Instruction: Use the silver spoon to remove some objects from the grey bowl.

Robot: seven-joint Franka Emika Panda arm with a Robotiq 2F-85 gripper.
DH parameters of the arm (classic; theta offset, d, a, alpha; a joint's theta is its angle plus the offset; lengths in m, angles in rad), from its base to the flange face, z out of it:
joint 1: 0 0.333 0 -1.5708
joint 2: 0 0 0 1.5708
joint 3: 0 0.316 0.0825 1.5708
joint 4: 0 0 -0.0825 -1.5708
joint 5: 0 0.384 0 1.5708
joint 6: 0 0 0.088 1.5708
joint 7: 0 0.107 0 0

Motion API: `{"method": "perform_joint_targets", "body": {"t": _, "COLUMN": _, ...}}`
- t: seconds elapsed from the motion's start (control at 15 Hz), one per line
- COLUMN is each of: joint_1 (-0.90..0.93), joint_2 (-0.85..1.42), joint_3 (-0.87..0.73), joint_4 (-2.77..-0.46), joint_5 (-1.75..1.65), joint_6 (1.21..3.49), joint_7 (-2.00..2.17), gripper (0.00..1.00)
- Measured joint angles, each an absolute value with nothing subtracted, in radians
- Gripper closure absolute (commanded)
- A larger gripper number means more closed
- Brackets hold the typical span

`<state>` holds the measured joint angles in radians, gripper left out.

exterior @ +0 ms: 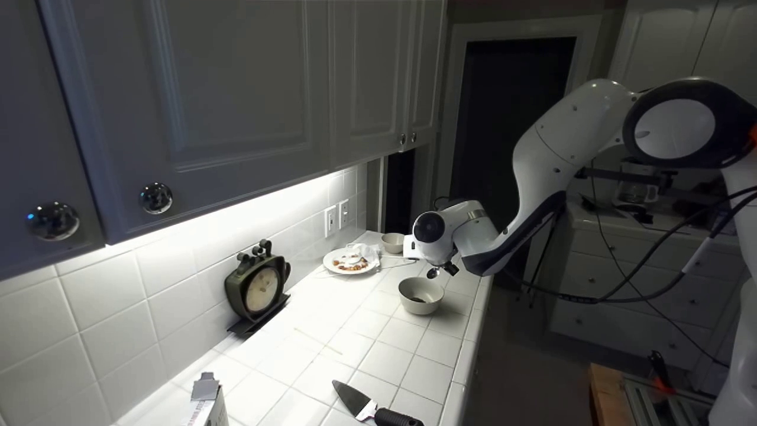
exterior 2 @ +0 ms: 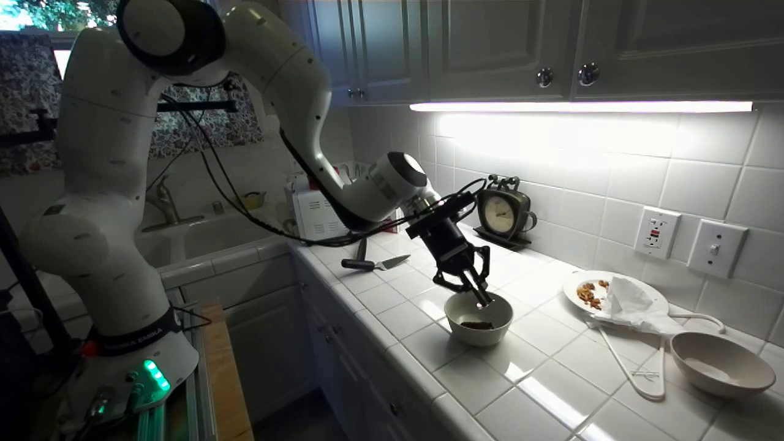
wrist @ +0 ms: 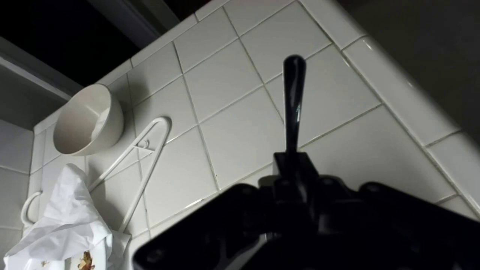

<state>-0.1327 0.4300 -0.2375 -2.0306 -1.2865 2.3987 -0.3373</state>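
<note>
A dark, largely matt finish is presented by the claw (exterior 2: 482, 297), while a bright streak is thrown back by the glossy metal of the silver spoon (wrist: 294, 101) held in it. Below the claw, the grey bowl (exterior 2: 476, 336) is smoothly finished with little sheen, and the bench (exterior 2: 520, 422) is faced with shiny white tiles (wrist: 240, 138), in which light is mirrored. Left of the claw in the wrist view, smooth plastic is suggested by a white hanger (wrist: 148, 178), and thin, crumpled paper by a pale sheet (wrist: 71, 206).
</note>
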Motion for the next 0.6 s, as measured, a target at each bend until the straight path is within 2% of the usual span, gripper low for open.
{"method": "perform_joint_targets", "body": {"t": 0.6, "joint_1": -0.158, "joint_2": 0.511, "joint_3": -0.215, "joint_4": -1.971, "joint_5": -1.346, "joint_6": 2.401, "joint_7": -0.336, "gripper": 0.98}}
